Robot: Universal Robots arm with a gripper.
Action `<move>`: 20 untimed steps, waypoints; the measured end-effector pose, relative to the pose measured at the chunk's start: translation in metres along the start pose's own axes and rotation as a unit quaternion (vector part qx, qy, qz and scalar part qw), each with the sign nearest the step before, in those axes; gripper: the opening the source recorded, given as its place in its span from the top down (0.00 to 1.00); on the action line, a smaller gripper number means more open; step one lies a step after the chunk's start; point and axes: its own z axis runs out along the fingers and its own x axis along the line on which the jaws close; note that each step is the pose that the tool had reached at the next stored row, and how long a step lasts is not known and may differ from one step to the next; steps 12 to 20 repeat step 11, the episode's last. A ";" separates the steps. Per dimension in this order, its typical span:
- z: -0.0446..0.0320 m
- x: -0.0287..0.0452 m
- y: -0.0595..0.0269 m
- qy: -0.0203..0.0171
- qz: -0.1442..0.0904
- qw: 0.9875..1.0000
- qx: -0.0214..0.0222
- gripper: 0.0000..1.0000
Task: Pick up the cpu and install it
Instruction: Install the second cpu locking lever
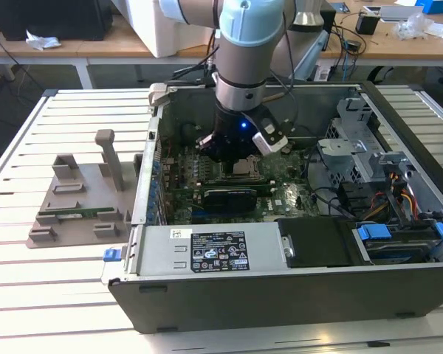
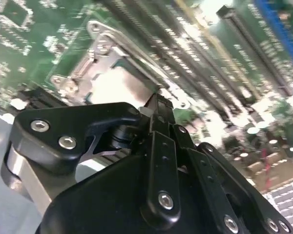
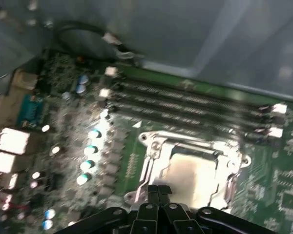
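The cpu (image 3: 195,175), a flat square with a silvery top, lies inside the metal frame of the motherboard socket (image 3: 149,163); it also shows in the second wrist view (image 2: 119,85). My gripper (image 3: 158,189) hovers just beside the socket's edge, its black fingers (image 2: 156,105) pressed together with nothing between them. In the exterior view the gripper (image 1: 232,158) reaches down into the open computer case (image 1: 280,295), over the socket area in the middle of the green board, and hides part of the cpu.
Long memory slots (image 3: 195,105) run beside the socket. A grey power supply (image 1: 221,251) and drive cage (image 1: 384,184) crowd the case's near and right sides. On the slatted table at the exterior view's left stands a grey fixture (image 1: 81,199) holding a green memory stick (image 1: 74,215).
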 end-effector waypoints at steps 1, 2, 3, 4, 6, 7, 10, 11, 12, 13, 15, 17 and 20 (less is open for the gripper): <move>0.0021 -0.0080 0.0040 0.003 0.000 1.000 0.001 0.89; 0.0020 -0.0125 0.0066 0.005 0.001 1.000 0.008 0.89; 0.0005 -0.0128 0.0075 0.007 0.001 1.000 0.015 0.89; -0.0021 -0.0128 0.0081 0.008 0.002 1.000 0.018 0.89; -0.0076 -0.0128 0.0093 0.008 0.002 1.000 0.021 0.89; -0.0077 -0.0128 0.0093 0.008 0.002 1.000 0.020 0.89; -0.0078 -0.0127 0.0093 0.008 0.002 1.000 0.020 0.89; -0.0078 -0.0127 0.0093 0.008 0.002 1.000 0.020 0.89; -0.0078 -0.0127 0.0093 0.008 0.002 1.000 0.020 0.89; -0.0078 -0.0127 0.0093 0.008 0.002 1.000 0.020 0.89; -0.0078 -0.0127 0.0093 0.008 0.002 1.000 0.020 0.89; -0.0078 -0.0127 0.0093 0.008 0.002 1.000 0.020 0.89; -0.0078 -0.0127 0.0093 0.008 0.002 1.000 0.020 0.89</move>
